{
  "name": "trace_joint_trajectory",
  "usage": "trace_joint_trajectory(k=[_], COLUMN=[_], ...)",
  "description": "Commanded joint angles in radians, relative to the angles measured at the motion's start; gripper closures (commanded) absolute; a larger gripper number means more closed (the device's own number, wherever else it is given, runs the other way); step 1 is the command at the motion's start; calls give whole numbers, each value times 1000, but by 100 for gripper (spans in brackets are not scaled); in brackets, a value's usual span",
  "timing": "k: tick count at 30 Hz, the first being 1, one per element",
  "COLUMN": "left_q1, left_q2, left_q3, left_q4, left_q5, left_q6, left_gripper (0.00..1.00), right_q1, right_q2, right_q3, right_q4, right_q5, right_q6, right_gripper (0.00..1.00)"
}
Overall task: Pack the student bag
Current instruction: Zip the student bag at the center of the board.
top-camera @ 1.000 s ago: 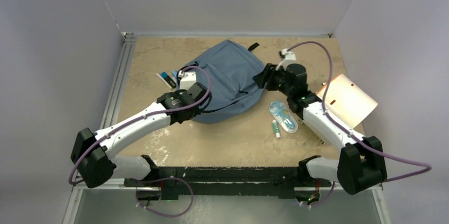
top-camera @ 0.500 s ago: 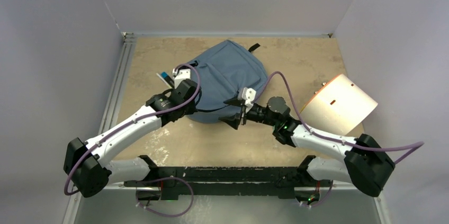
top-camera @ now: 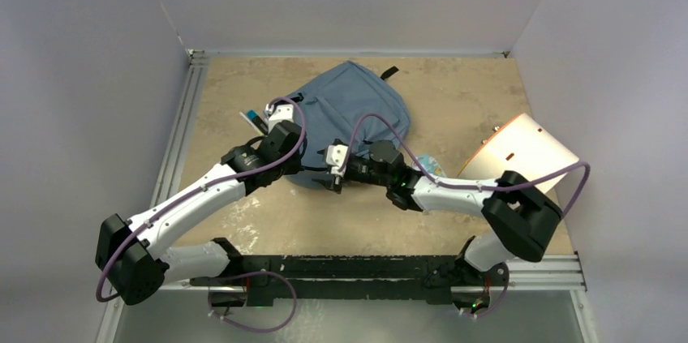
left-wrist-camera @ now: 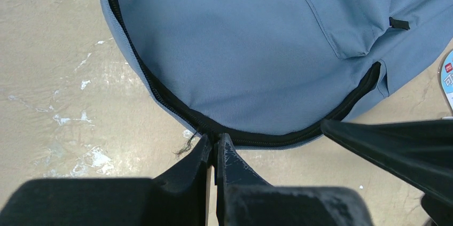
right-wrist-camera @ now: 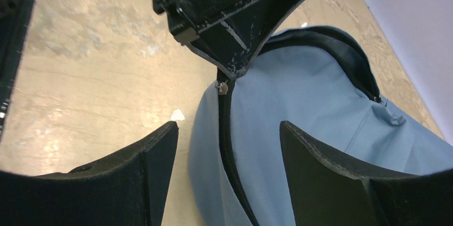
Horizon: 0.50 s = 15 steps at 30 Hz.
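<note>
Loose stationery (top-camera: pixel 257 119): seen in the top view at 9 o'clock of the bag, just beside its left flank and partly hidden by the left arm; the single items cannot be told apart.
Left gripper (left-wrist-camera: pixel 215 140): closed, the tips pressed together on the bag's near rim, right on the zipper line. Whether fabric or the slider itself is pinched cannot be told.
Student bag (top-camera: pixel 357 108): laid flat at the middle of the table, toward the far side. Its long axis is taken to run from 7 o'clock, where both grippers meet, to 1 o'clock, where the black loop lies.
Zipper (left-wrist-camera: pixel 278 138): a black track curving round the near rim; as far as can be seen it is zipped shut.
Zipper pull (right-wrist-camera: pixel 221 87): a small brownish tab, seen in the right wrist view directly under the left fingertips, at 12 o'clock from the right jaws.
Right gripper (right-wrist-camera: pixel 228 127): jaws spread wide, nothing held. The zipper line runs between the fingers from 12 to 6 o'clock.
Nearer arm: both are at the rim. The pull is judged to be reached by a short advance of the right jaws toward 12 o'clock while the rim is pinned by the left.
Clear pouch (top-camera: pixel 430 165): at 4 o'clock of the bag, mostly hidden behind the right arm.
Beige folder (top-camera: pixel 527 152): at 3 o'clock, well apart from the bag.
</note>
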Motion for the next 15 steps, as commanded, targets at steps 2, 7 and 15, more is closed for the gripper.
trace_joint_trajectory(k=[2, 7, 15], left_q1=[6, 5, 5], left_q2=[-41, -48, -46], left_q3=[5, 3, 7], left_q4=[30, 19, 20], left_q5=[-2, -7, -9], left_q6=[5, -5, -5], left_gripper=[100, 100, 100], right_q1=[7, 13, 33], right_q2=[50, 101, 172], right_q3=[78, 103, 144], right_q4=[-7, -28, -71], right_q5=[78, 104, 141], right_q6=[-118, -145, -190], right_gripper=[30, 33, 44])
